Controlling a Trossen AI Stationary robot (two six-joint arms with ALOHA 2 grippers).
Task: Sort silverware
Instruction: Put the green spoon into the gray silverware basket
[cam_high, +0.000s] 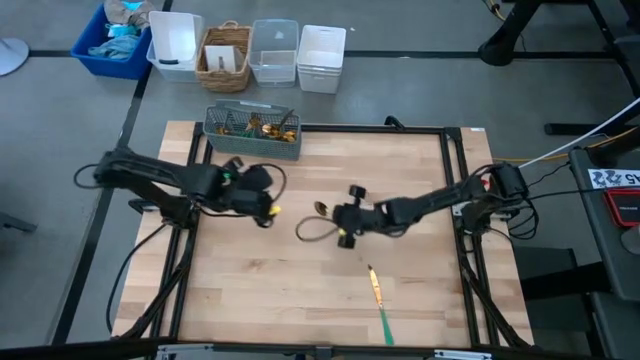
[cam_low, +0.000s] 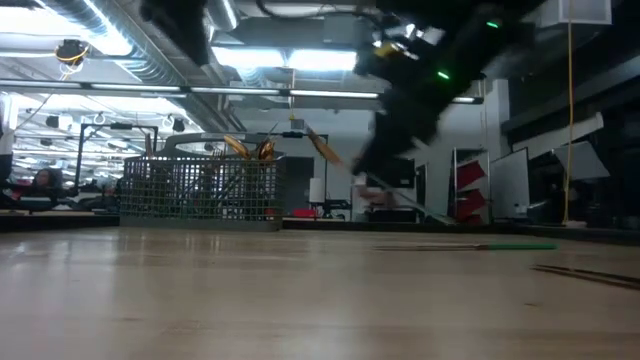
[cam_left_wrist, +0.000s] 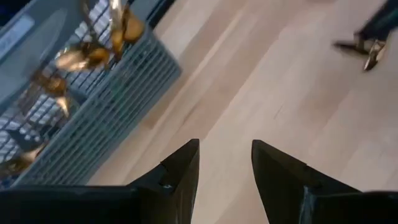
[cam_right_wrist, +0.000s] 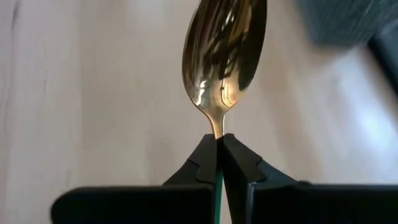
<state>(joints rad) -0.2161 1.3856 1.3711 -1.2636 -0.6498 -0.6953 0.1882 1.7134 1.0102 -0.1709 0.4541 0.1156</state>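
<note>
The worktop is a pale wood slab in a black frame, with both dark arms reaching in from its sides. The left arm stretches in from the left edge, and its left hand hangs over the wood just in front of the basket, its two fingers parted with bare wood showing between them and nothing held. The right arm comes in from the right edge, bent low toward the middle, and its right hand sits near the centre of the worktop. Its fingers are pinched almost together on the thin green handle of a spoon, whose gold bowl sticks out beyond the fingertips, above the wood. In the low view the spoon shows tilted in the air, clear of the surface.

A grey wire basket stands at the far edge of the worktop, left of the middle, and gold heads of silverware stick up from it. It is well apart from the right hand, with open wood between them and the left hand off to the side of that stretch.

One more piece, gold at one end and green at the other, lies flat on the wood near the front edge, well apart from both hands.

Beyond the worktop's far edge, off the wood, sits a row of bins: blue, white, wicker, clear and white.
</note>
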